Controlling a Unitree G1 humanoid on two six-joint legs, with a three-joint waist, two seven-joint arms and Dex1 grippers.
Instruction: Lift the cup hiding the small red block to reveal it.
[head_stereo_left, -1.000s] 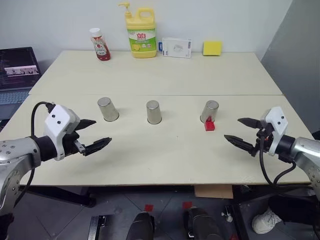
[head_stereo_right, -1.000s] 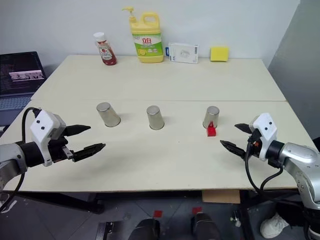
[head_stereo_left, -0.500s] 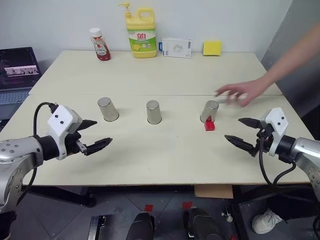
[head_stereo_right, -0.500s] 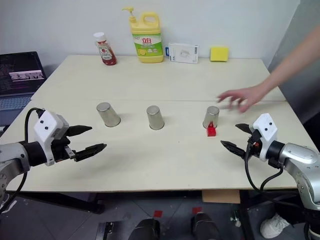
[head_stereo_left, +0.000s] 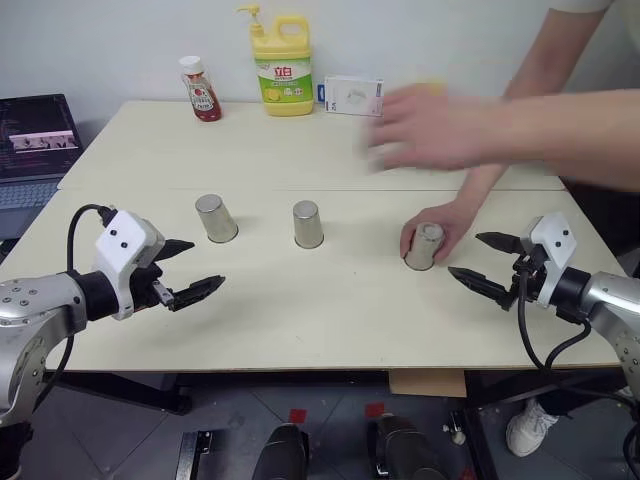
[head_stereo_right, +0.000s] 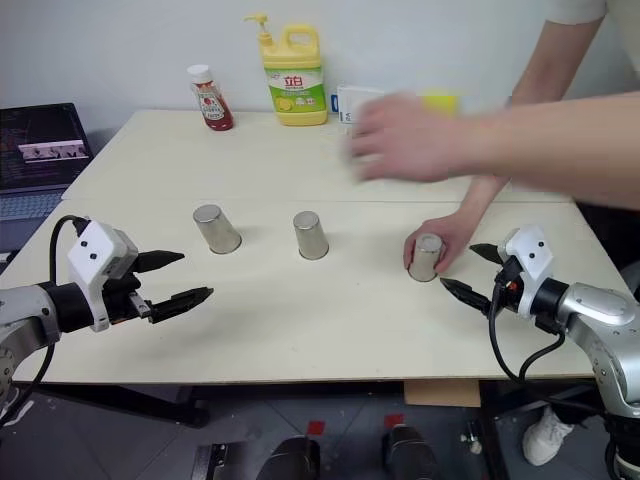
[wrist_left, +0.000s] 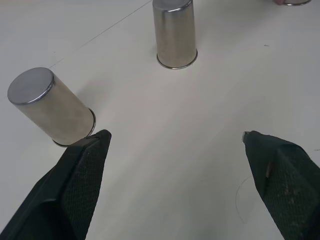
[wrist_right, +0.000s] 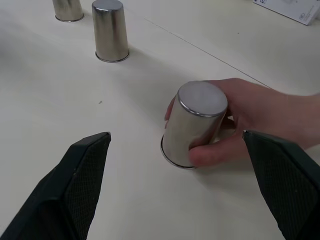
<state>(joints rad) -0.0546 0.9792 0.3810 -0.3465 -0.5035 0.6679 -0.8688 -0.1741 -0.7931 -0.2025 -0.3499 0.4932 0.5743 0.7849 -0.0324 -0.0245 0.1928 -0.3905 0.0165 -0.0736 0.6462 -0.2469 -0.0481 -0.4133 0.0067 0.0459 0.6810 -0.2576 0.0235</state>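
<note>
Three alike steel cups stand upside down in a row on the table: the left cup (head_stereo_left: 215, 217), the middle cup (head_stereo_left: 307, 224) and the right cup (head_stereo_left: 424, 246). A person's hand (wrist_right: 260, 120) grips the right cup (wrist_right: 192, 122). The small red block is hidden. My left gripper (head_stereo_left: 205, 263) hovers open near the table's front, just short of the left cup (wrist_left: 50, 107). My right gripper (head_stereo_left: 464, 255) is open too, a little to the right of the held cup, with nothing between its fingers.
A second hand of the person (head_stereo_left: 430, 125) sweeps blurred over the middle of the table. At the back stand a red sauce bottle (head_stereo_left: 201, 90), a yellow detergent bottle (head_stereo_left: 281, 68) and a white box (head_stereo_left: 345, 95). A laptop (head_stereo_left: 35, 140) sits at far left.
The person's hands have come in from the right. One now holds the right cup, which stands where the red block lay, and the block no longer shows. Both grippers kept still.
</note>
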